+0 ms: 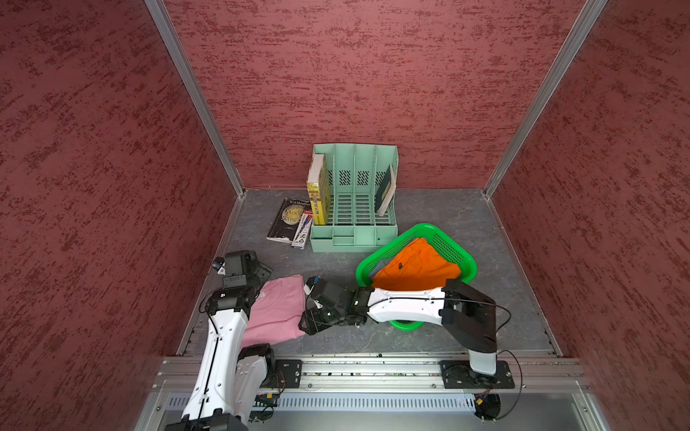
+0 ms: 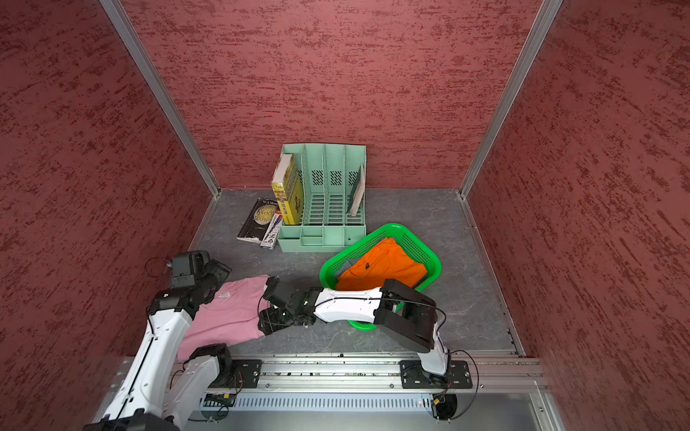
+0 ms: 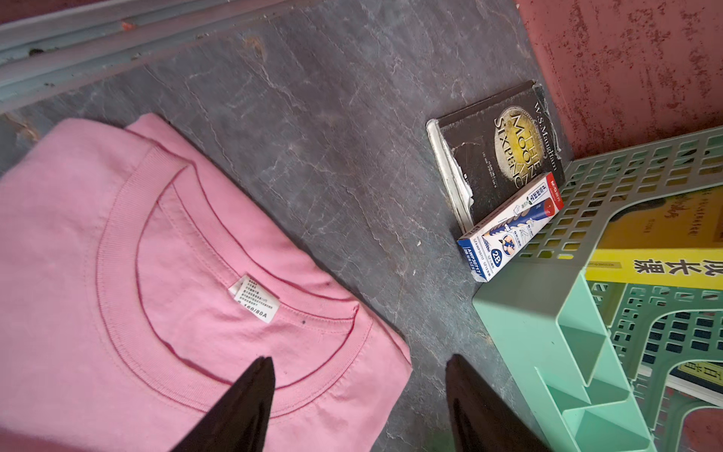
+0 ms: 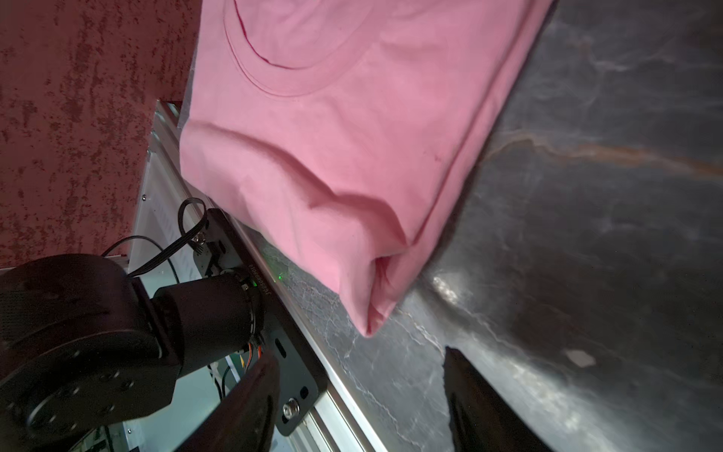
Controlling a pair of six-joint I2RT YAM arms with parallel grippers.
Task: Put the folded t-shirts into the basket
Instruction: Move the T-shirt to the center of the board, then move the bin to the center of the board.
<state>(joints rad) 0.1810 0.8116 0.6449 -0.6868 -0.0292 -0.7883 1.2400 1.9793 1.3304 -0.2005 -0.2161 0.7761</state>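
Two of three look done | orange tee (image 1: pixel 414 268) in basket (image 1: pixel 465 257), frame centre-right, grey cloth (image 1: pixel 377 270) peeking beneath | pink tee (image 1: pixel 276 313) on table (image 1: pixel 485 231), lower left | I read left gripper (image 3: pixel 360 358) and right gripper (image 4: pixel 360 350) both spread, empty, flanking it

What lies where on the grey stone-patterned table (image 1: pixel 485 298)

The pink folded cloth t-shirt (image 1: pixel 278 317) lies flat at the near left. To its right, apart from it, the green perforated plastic basket (image 1: pixel 468 257) holds the orange folded cloth t-shirt (image 1: pixel 414 266) on top of the grey-blue folded cloth t-shirt (image 1: pixel 377 271). The mint plastic file organizer (image 1: pixel 353 239) stands just behind the basket. The black paperback book (image 1: pixel 287 220) lies to the left of the organizer. The white cardboard pencil box (image 1: pixel 302 231) lies between them, touching both.
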